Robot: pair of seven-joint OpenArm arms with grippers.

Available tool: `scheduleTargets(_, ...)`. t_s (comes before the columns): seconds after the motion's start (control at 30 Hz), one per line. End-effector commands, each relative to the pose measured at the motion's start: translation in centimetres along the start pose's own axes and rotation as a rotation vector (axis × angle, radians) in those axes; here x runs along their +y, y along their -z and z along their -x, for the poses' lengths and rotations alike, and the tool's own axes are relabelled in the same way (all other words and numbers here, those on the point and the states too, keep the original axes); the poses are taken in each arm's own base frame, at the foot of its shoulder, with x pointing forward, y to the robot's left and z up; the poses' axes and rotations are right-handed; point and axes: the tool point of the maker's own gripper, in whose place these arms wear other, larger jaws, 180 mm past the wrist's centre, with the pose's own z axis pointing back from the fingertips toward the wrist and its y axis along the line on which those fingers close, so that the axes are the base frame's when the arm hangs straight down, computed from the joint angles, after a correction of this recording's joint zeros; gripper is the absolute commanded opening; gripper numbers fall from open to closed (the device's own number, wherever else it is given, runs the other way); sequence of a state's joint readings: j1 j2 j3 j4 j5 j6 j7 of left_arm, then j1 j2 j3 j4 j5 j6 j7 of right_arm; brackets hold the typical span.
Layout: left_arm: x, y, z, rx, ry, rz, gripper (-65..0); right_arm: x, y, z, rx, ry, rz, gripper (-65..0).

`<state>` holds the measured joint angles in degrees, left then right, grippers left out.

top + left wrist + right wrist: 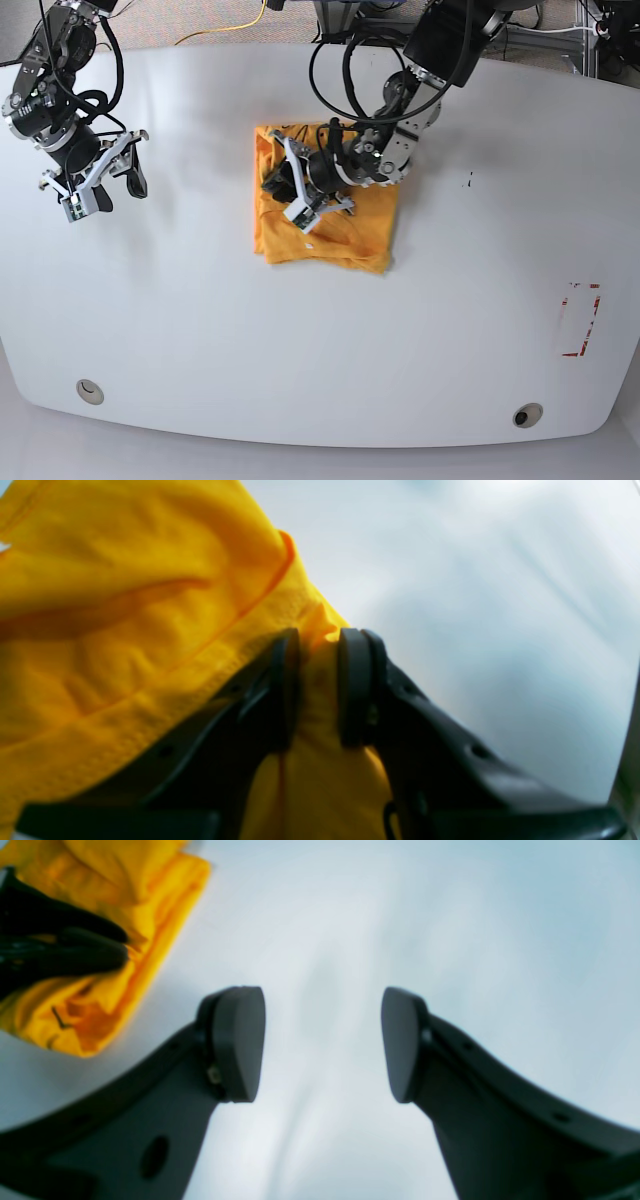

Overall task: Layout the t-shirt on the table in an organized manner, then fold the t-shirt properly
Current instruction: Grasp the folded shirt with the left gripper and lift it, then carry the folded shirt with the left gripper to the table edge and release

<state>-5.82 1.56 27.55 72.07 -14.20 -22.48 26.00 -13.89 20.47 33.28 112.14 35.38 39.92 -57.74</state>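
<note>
Base view: I see the t-shirt (345, 235) lying bunched and partly folded near the middle of the white desk (300, 350), under my left claw (283, 188). My right claw (110, 175) hovers over bare desk, well apart from the garment and off to its side. Two round grey grommets (89, 390) sit along the near edge of the desk, and a red tape outline (580, 320) lies far beyond the left claw, toward the desk's other end.

Left wrist view: my left claw (318, 680) is clamped on the t-shirt (125, 630); a pinch of orange-yellow cloth fills the narrow gap between the two dark pads (356, 680), and a stitched hem runs diagonally away from the claw. Most of the fabric lies to one side of the claw; bare desk (475, 605) lies to the other.

Right wrist view: my right claw (322, 1042) stands apart, its pads (240, 1040) wide with nothing between them, only blurred desk (350, 915) below. The t-shirt (140, 915) appears at the far corner of this view, with the dark fingers of the other arm resting on it.
</note>
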Motion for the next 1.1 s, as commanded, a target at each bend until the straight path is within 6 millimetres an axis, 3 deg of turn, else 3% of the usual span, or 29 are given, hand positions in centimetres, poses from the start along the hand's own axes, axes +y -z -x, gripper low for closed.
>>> scheduleTargets(0.0,3.6,-2.5,2.5,0.092,0.041,-0.078,-52.6,0.1,-0.5,-1.7,-0.056,-0.027,0.0,-29.2)
scheduleTargets(0.17,7.7,-7.4,4.1,0.132,0.057,-0.159,-52.6,0.1,-0.5,-1.8,-0.058,-0.028,-0.001,-29.2)
scheduleTargets(0.3,11.9,-12.9,5.5,0.172,0.081,-0.255,-52.6,0.4,-0.7,-1.7,-0.056,-0.036,-0.005,-29.2)
scheduleTargets(0.57,17.5,-21.3,7.9,0.285,0.129,-0.385,-52.6,0.7,-0.8,-1.6,-0.054,-0.04,-0.007,-29.2)
scheduleTargets(0.73,20.8,-25.5,8.4,0.315,0.117,-0.489,-52.6,0.7,-0.8,-1.6,-0.056,-0.038,-0.009,-29.0)
scheduleTargets(0.87,23.0,-29.0,10.4,0.383,0.088,-0.549,-52.6,1.1,-0.8,-2.0,-0.075,-0.025,-0.031,-29.0)
scheduleTargets(1.07,25.4,-32.6,12.1,0.424,0.034,-0.618,-52.6,1.6,-0.9,-2.6,-0.106,-0.008,-0.064,-29.0)
